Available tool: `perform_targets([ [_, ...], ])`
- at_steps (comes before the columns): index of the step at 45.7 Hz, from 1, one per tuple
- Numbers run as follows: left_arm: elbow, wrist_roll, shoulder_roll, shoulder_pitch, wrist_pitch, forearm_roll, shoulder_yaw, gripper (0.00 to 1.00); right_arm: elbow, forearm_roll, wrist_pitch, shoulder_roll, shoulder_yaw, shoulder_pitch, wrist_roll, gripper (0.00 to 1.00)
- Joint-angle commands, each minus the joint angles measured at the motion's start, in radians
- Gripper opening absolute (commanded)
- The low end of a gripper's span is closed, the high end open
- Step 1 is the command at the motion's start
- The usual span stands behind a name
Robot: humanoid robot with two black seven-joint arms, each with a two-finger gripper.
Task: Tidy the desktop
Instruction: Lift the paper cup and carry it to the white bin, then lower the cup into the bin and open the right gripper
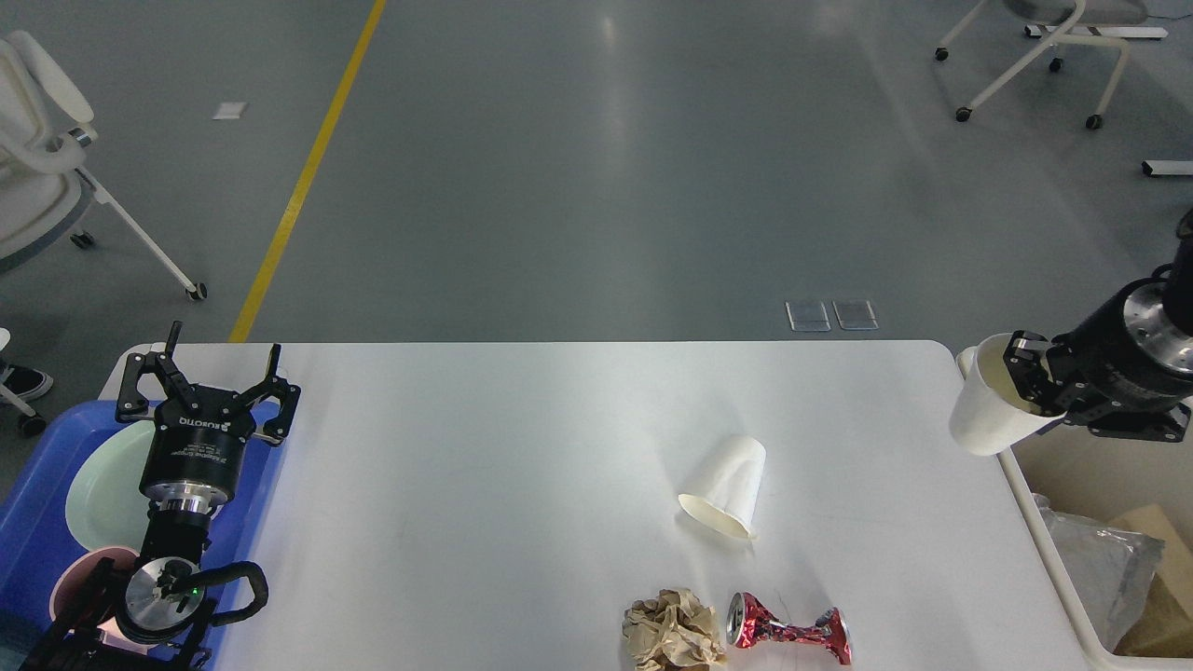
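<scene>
At the far left, a blue tray [37, 503] overhangs the desktop's corner, and a pale green plate [104, 499] and a pink cup [79, 576] are gathered in it, presumably as the place for reusable dishes. The left gripper [209, 387] is held above the tray's right edge with its 2 fingers spread wide; nothing is gripped, so it appears to be parked clear of the work.

The desktop [485, 485] fills the lower middle of the view, between the tray and the bin. Right of its centre, 1 white paper cup on its side [725, 489] is left lying with its mouth toward the near edge. Nearer the front edge, a crumpled brown paper ball [673, 630] and a crushed red can [788, 631] lie just beside each other. These 3 pieces are judged to be rubbish not yet cleared.

At the right edge, a 2nd white paper cup [983, 419] is pinched by the right gripper [1033, 396], with 1 finger seen inside the rim and the jaws closed on the wall. The cup is held tilted, clear of the surface, at the table's right corner, beside the cream bin [1049, 550]. That position suggests a drop into the bin, where a crinkled plastic bag [1104, 568] and brown cardboard [1160, 578] are already seen.
</scene>
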Motion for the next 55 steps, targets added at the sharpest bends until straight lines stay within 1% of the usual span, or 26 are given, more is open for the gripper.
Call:
perform_targets([
  [1, 0.000, 0.000, 0.000, 0.000, 0.000, 0.000, 0.000, 0.96, -0.141, -0.004, -0.009, -0.068, -0.013, -0.141, 0.000, 0.00],
  [5, 0.001, 0.000, 0.000, 0.000, 0.000, 0.000, 0.000, 0.96, -0.251, -0.024, -0.009, -0.109, 0.003, -0.265, 0.000, 0.00],
  [10, 0.000, 0.000, 0.000, 0.000, 0.000, 0.000, 0.000, 0.96, -0.371, -0.079, -0.012, -0.131, 0.032, -0.402, 0.002, 0.00],
  [12, 0.001, 0.000, 0.000, 0.000, 0.000, 0.000, 0.000, 0.96, -0.415, -0.090, -0.015, -0.147, 0.061, -0.458, 0.002, 0.00],
  [13, 0.001, 0.000, 0.000, 0.000, 0.000, 0.000, 0.000, 0.96, -0.470, -0.091, -0.015, -0.155, 0.100, -0.522, 0.002, 0.00],
  [20, 0.000, 0.000, 0.000, 0.000, 0.000, 0.000, 0.000, 0.96, -0.669, -0.096, -0.035, -0.160, 0.190, -0.734, 0.002, 0.00],
  [24, 0.000, 0.000, 0.000, 0.000, 0.000, 0.000, 0.000, 0.96, -0.781, -0.093, -0.093, -0.151, 0.229, -0.875, 0.002, 0.00],
  [29, 0.000, 0.000, 0.000, 0.000, 0.000, 0.000, 0.000, 0.96, -0.876, -0.087, -0.201, -0.132, 0.318, -1.037, 0.002, 0.00],
  [34, 0.001, 0.000, 0.000, 0.000, 0.000, 0.000, 0.000, 0.96, -0.960, -0.088, -0.305, -0.085, 0.402, -1.185, 0.002, 0.00],
  [38, 0.001, 0.000, 0.000, 0.000, 0.000, 0.000, 0.000, 0.96, -1.043, -0.088, -0.365, -0.045, 0.447, -1.276, 0.002, 0.00],
  [47, 0.000, 0.000, 0.000, 0.000, 0.000, 0.000, 0.000, 0.96, -1.172, -0.088, -0.460, 0.043, 0.523, -1.428, 0.003, 0.00],
  [55, 0.000, 0.000, 0.000, 0.000, 0.000, 0.000, 0.000, 0.96, -1.235, -0.088, -0.478, 0.106, 0.534, -1.488, 0.003, 0.00],
])
